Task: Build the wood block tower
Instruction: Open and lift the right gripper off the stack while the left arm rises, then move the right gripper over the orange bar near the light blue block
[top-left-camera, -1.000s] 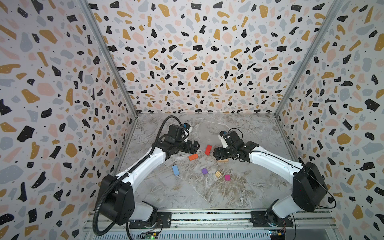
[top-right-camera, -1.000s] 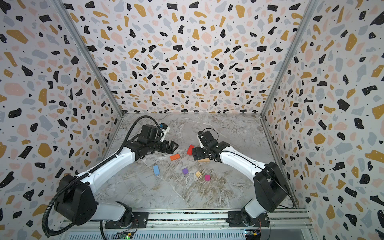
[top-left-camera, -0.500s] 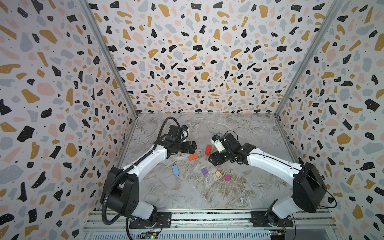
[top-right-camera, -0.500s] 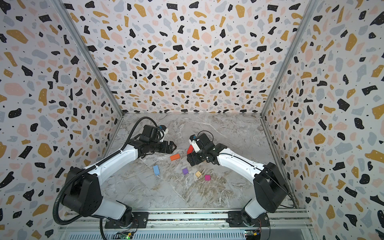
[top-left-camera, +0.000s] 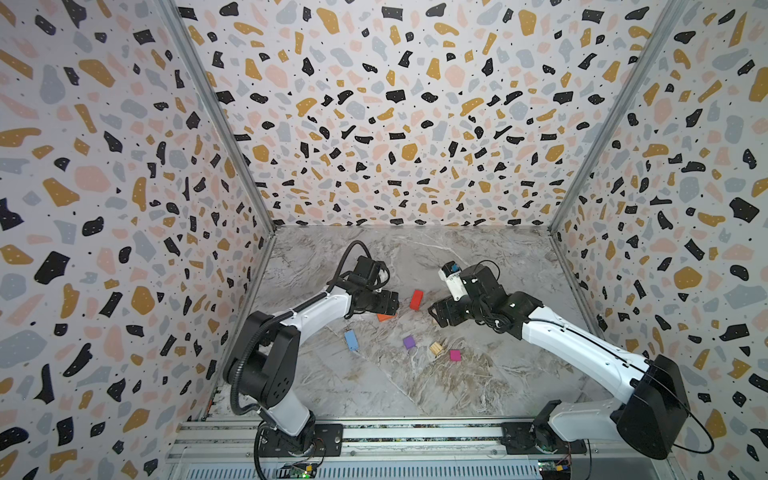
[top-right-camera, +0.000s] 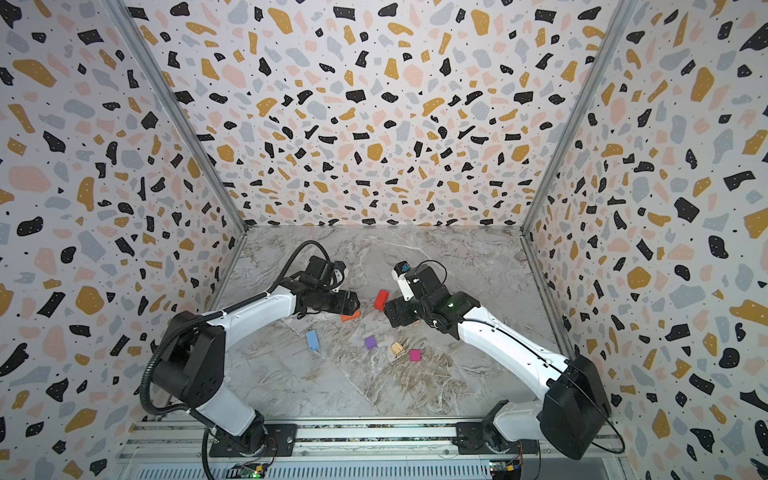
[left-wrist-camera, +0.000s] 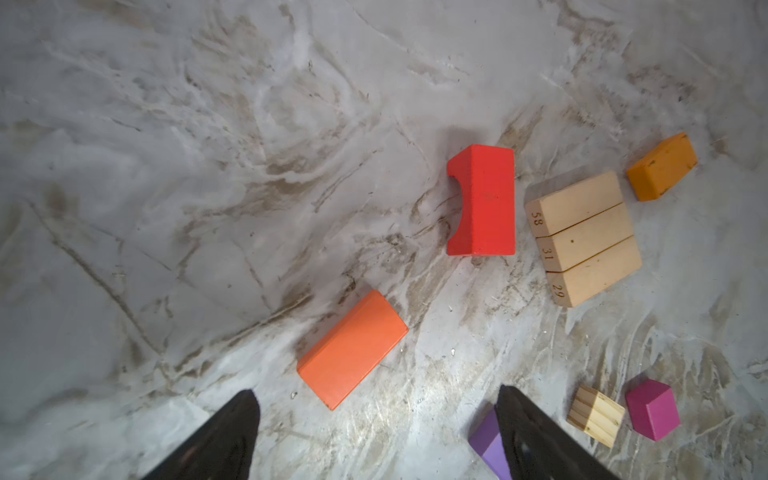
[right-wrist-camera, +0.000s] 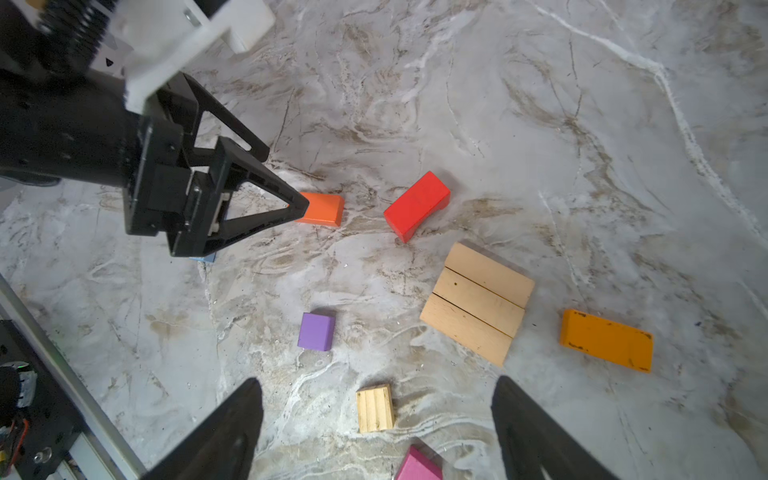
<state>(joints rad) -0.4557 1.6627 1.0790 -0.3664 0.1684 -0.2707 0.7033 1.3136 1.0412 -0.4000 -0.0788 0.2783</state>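
The wood block tower (right-wrist-camera: 478, 303) is so far only a base: three tan oblong blocks (left-wrist-camera: 582, 239) lying flat and touching side by side on the marble-patterned desk (top-left-camera: 457, 395), near its middle and largely hidden under the right arm in both top views; nothing is stacked on them yet; the other pieces lie loose around them, a red block (left-wrist-camera: 482, 201) with a curved notch in one long side just beside the base, an amber block (right-wrist-camera: 606, 340) close by on the base's other side, a bright orange block (left-wrist-camera: 352, 349) a little further off, a purple cube (right-wrist-camera: 316, 336), a ribbed tan cube (right-wrist-camera: 375, 408) and a magenta cube (left-wrist-camera: 652, 409) nearer the front rail, and a light blue block (top-left-camera: 351, 340) well apart on the left; the left gripper (left-wrist-camera: 376, 397) hangs low next to the bright orange block, jaws wide and empty; the right gripper (right-wrist-camera: 377, 380) hovers near the base, jaws likewise wide and holding nothing; the step in hand looks like the pick of the first coloured block for the second layer; the next move probably calls for bringing the left jaws astride the orange block, turning the wrist since it lies askew to them, then closing across its narrow sides and carrying it over to the tan base.
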